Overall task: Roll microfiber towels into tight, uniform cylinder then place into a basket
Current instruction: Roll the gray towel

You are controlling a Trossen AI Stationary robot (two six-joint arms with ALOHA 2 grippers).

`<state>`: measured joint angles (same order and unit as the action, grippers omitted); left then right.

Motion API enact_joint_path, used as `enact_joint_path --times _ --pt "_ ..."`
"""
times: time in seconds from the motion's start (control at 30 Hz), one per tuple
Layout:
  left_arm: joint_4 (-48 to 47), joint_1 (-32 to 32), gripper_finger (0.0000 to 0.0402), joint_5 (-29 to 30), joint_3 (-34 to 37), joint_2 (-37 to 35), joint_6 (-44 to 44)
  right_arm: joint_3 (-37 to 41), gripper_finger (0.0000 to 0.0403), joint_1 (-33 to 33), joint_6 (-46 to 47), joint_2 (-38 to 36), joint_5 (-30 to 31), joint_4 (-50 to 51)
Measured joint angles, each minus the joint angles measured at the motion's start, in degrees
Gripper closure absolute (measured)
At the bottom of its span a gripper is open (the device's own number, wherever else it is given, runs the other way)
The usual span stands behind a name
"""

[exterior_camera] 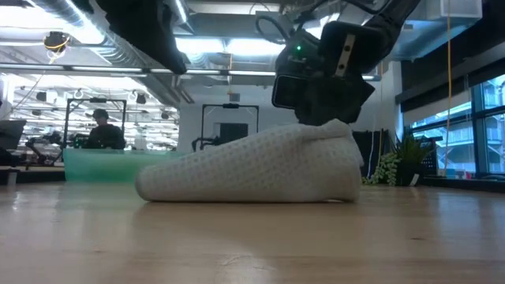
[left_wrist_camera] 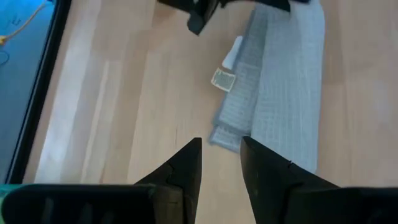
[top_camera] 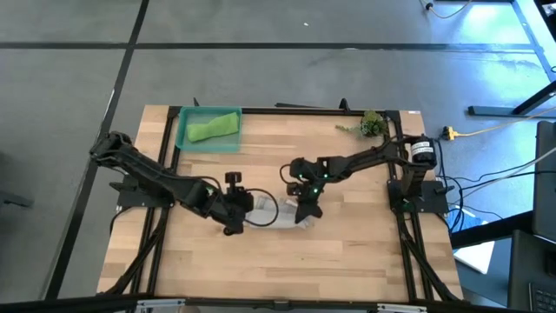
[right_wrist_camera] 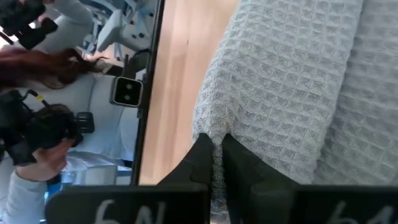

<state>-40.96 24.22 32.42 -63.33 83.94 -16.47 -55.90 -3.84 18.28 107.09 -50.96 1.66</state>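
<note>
Grey towel [right_wrist_camera: 298,81], waffle-weave microfiber, has a fold pinched at its edge by the right gripper [right_wrist_camera: 216,146], fingers nearly closed w/ only a sliver of cloth between them. In the low view the right gripper [exterior_camera: 319,95] sits on top of the towel's [exterior_camera: 252,167] taller end; the cloth lies as a loose tapered roll, fat at that end, thinner toward the other. From above, the roll [top_camera: 282,217] lies mid-table toward the front, betw. both arms. Left gripper [left_wrist_camera: 221,165] hovers just short of the towel's [left_wrist_camera: 280,106] near end, fingers a narrow gap apart, holding nothing; a small sewn tag [left_wrist_camera: 224,79] shows at the cloth's edge, print too small to read. White marks on the right gripper's housing look like "6N" but are cut off. Basket [top_camera: 184,137], translucent teal plastic w/ low walls, sits at the table's [top_camera: 347,261] far left corner, well apart from the grey roll; inside it lies the lime-green towel [top_camera: 215,127], bunched into a rough roll, angled across. Leafy plant sprig [top_camera: 369,123] at far right corner. Table top is pale wood planks in a black frame. A person [exterior_camera: 101,130] is seated in the room beyond.
</note>
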Motion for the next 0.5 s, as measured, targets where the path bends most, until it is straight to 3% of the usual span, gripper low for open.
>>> enact_joint_path --times 0.23,0.5 --pt "4.1 1.7 0.0296 -0.7 0.0 3.0 0.0 0.0 0.0385 0.0 2.6 0.0 0.9 -1.6" --pt "11.2 3.3 0.0296 -12.4 0.0 9.2 -0.1 0.0 0.0385 0.0 2.4 0.0 0.9 -2.1"
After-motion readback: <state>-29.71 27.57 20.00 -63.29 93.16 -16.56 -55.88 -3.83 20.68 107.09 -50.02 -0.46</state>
